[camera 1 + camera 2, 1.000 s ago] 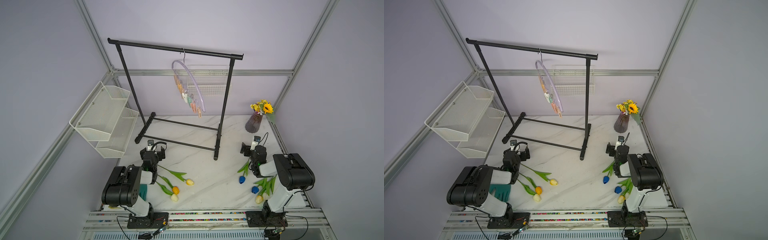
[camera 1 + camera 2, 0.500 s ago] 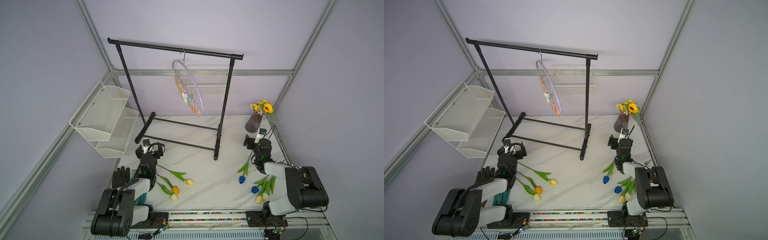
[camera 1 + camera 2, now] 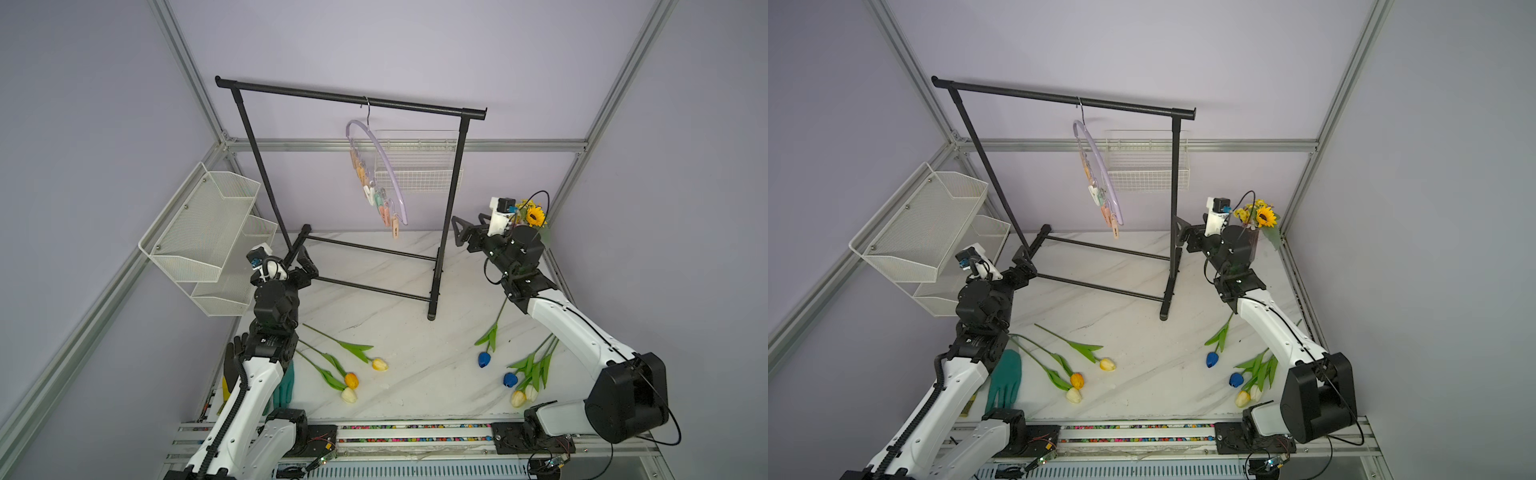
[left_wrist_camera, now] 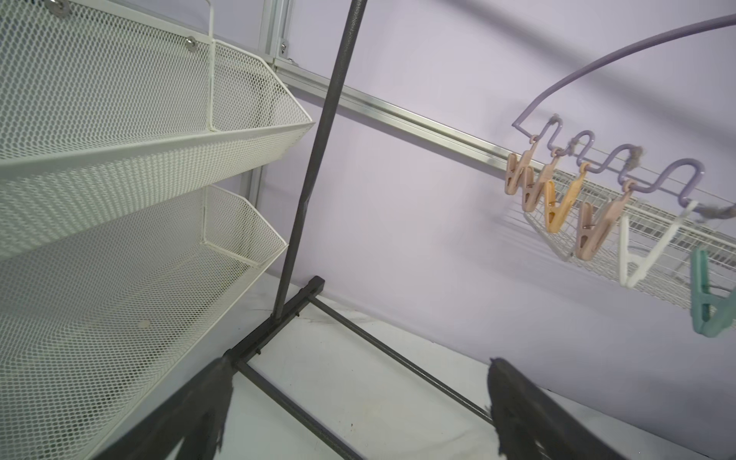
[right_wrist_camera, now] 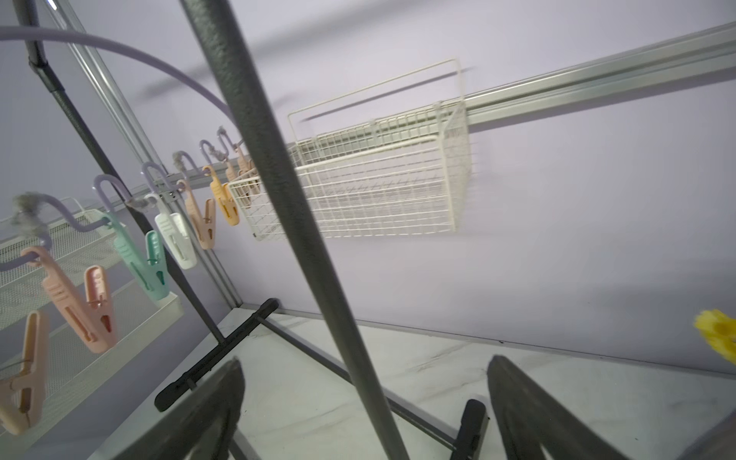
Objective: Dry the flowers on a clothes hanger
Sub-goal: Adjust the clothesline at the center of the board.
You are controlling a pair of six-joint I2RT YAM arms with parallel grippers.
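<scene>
Seven green-stemmed artificial tulips [image 3: 351,380] lie on the white marble table [image 3: 415,340], well apart from the left gripper [image 3: 301,258] and right gripper [image 3: 457,231], both gaping wide, empty.

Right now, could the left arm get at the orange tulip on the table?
Probably yes. The left hand is open, empty and up near the black rack; the orange tulip lies uncovered beside that arm, with only neighbouring tulips close by.

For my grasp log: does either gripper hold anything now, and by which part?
Nothing is held. The left gripper and right gripper are open and empty; the flowers lie on the table.
</scene>
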